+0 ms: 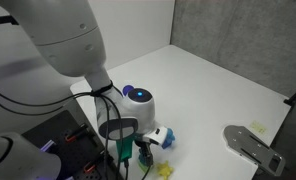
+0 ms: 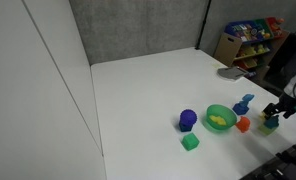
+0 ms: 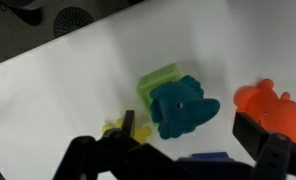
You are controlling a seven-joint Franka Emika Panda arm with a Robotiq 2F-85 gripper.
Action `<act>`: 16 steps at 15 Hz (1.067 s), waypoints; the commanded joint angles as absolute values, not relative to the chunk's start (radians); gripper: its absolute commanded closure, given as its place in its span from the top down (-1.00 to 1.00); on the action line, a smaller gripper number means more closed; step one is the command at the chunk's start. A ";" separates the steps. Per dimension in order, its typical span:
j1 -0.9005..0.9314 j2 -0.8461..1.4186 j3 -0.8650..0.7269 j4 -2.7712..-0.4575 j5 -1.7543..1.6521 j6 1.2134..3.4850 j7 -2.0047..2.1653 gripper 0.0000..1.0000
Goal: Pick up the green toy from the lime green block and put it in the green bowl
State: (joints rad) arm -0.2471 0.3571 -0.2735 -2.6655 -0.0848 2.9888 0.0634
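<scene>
In the wrist view the dark teal green toy (image 3: 183, 105) lies on the lime green block (image 3: 158, 80). My gripper (image 3: 188, 128) is open just above it, with one finger on each side of the toy and nothing held. In an exterior view the gripper (image 2: 273, 116) hangs over the block (image 2: 271, 124) near the table's right edge, and the green bowl (image 2: 220, 118) stands a short way to its left with a yellow piece inside. In an exterior view the arm (image 1: 138, 100) covers most of the toys.
An orange toy (image 3: 273, 105) lies right of the teal toy and a yellow toy (image 3: 123, 128) lies left of it. An orange toy (image 2: 243, 124), a blue toy (image 2: 246, 103), a purple-blue toy (image 2: 188, 119) and a green cube (image 2: 190, 142) surround the bowl. A grey plate (image 1: 253, 145) lies apart.
</scene>
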 commanded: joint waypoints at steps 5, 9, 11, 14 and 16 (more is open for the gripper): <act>-0.319 0.374 -0.184 -2.676 0.001 3.015 -0.040 -0.20; -0.313 0.304 -0.152 -2.695 0.020 2.953 -0.045 -0.56; -0.303 0.259 -0.129 -2.704 0.035 2.915 -0.045 -0.69; -0.269 0.217 -0.093 -2.691 0.064 2.876 -0.033 -0.77; -0.240 0.204 -0.066 -2.670 0.090 2.858 -0.023 -0.77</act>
